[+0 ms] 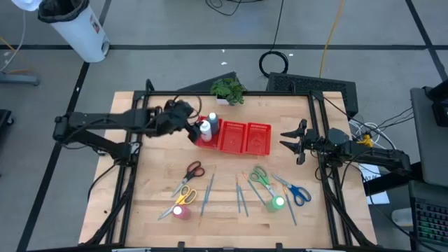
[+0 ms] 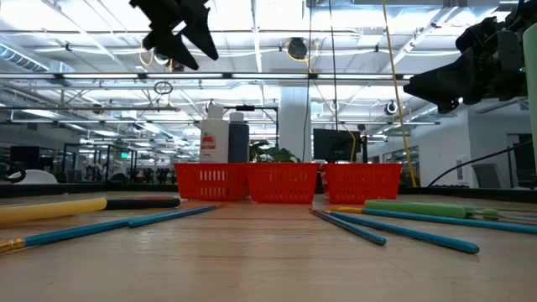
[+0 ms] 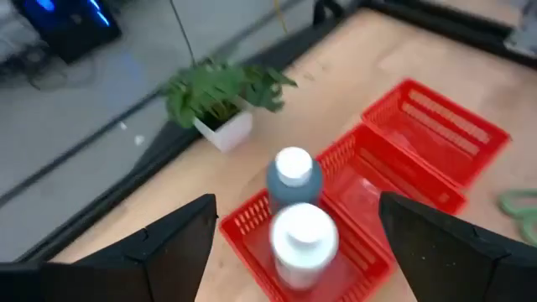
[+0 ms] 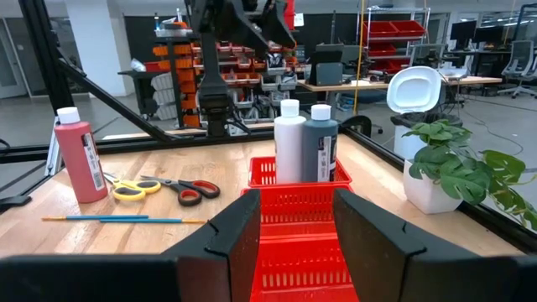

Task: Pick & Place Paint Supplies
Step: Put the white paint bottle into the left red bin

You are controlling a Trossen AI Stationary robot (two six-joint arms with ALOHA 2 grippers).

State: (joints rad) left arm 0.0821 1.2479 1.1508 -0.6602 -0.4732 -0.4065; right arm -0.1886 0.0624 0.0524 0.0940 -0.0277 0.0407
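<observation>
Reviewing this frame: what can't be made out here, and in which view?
- High view: left gripper is just left of the two bottles in the red tray; their labels are too small to read.
- Low view: the tray wall hides the bottles' bases, so how they stand inside is unseen.
- Left wrist view: motion blur; the white bottle's lower body is blurred.
- Right gripper: clearly empty.

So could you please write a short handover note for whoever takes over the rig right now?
Left gripper: open, empty, above the tray's left compartment.
Right gripper: empty, waiting right of the tray.
Done: white bottle and dark bottle stand in the left compartment.
Left: pink bottle, green bottle, four scissors (red, yellow, green, blue) and the brushes, all on the table.
</observation>
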